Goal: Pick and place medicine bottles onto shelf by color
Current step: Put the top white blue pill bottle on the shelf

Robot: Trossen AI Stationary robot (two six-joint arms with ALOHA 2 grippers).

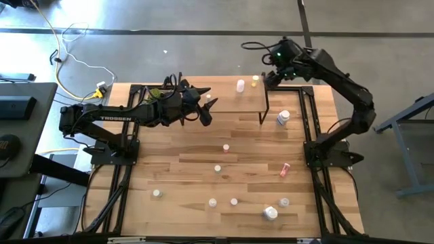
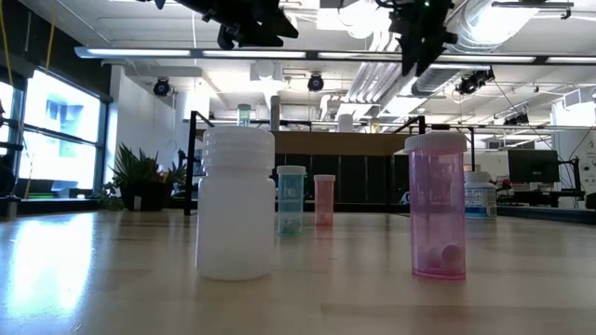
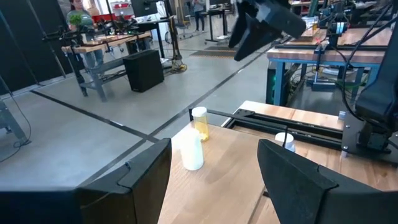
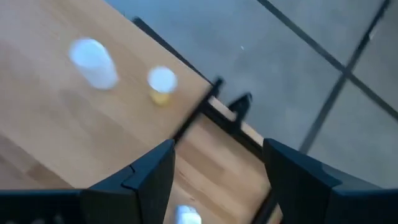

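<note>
The shelf (image 1: pixel 230 98) stands at the table's far middle. A white medicine bottle (image 1: pixel 240 85) and a yellow one (image 1: pixel 255 80) stand upright on its top near the far right end; the left wrist view shows the same white bottle (image 3: pixel 191 149) and yellow bottle (image 3: pixel 199 122). My left gripper (image 1: pixel 209 102) hovers open over the shelf's left end, pointing nearly level at the two bottles. My right gripper (image 1: pixel 268 80) hangs open above the shelf's far right corner, tilted down, with nothing between its fingers (image 4: pixel 149 180).
Several small medicine bottles stand scattered on the table's near half, among them a pink one (image 1: pixel 226 147), a white one (image 1: pixel 218 168) and a red one lying down (image 1: pixel 284 169). A larger white bottle (image 1: pixel 283 118) stands beside the shelf's right leg, another (image 1: pixel 270 213) near the front edge.
</note>
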